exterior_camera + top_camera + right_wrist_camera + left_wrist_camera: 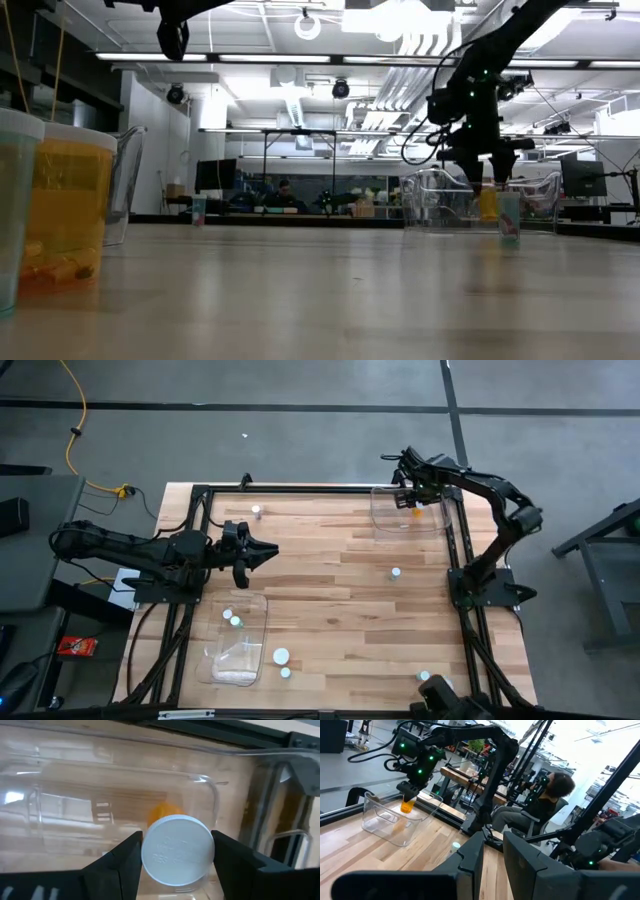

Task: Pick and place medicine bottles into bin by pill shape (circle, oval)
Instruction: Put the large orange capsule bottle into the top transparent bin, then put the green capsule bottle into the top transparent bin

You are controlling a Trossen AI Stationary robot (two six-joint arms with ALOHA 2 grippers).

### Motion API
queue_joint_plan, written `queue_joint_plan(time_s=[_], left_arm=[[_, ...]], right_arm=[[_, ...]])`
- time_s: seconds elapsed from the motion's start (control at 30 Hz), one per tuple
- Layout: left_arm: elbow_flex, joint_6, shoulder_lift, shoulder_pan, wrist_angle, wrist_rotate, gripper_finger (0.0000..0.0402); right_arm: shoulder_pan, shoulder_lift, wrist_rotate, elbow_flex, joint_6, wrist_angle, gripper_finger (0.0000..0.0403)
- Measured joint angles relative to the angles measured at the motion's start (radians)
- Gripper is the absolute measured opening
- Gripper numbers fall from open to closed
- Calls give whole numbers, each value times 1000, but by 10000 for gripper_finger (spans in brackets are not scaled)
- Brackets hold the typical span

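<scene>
My right gripper [414, 506] is shut on an orange-amber bottle [162, 813] with a white cap [177, 850], at the clear bin [385, 525] on the table's far right. The left wrist view also shows that bottle [407, 806] at the bin's rim. My left gripper [268, 551] hangs nearly shut and empty above the table's left middle. Loose bottles stand on their bases on the wood: one at the far left [257, 511], one at the right middle [396, 573], one by the near right edge [424, 676]. My right gripper pinches the bottle between its two fingers [125, 860] at the white cap's rim [150, 851], one finger on either side. The fingers point down from above. The bottle hangs upright below them, its orange body [487, 204] between the bin's walls; whether it touches the bin's floor I cannot tell.
A second clear bin [215, 660] lies at the near left with two bottles [232, 618] at its far end. Two more bottles [281, 656] stand just right of it. A black frame [300, 488] runs round the table. A person [547, 795] sits beyond the table's right side.
</scene>
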Motion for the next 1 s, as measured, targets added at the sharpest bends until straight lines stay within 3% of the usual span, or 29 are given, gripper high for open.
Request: queue_joint_plan(time_s=[0.23, 0.7, 0.87, 1.0], left_arm=[[0, 0, 0, 0, 0, -2, 62], [0, 0, 0, 0, 0, -2, 62], [0, 0, 0, 0, 0, -2, 62], [0, 1, 0, 0, 0, -3, 62]], right_arm=[[-6, 16, -21, -2, -28, 46, 193], [-14, 12, -25, -2, -42, 54, 258], [-13, -74, -7, -2, -114, 65, 259], [11, -220, -24, -3, -158, 111, 259]])
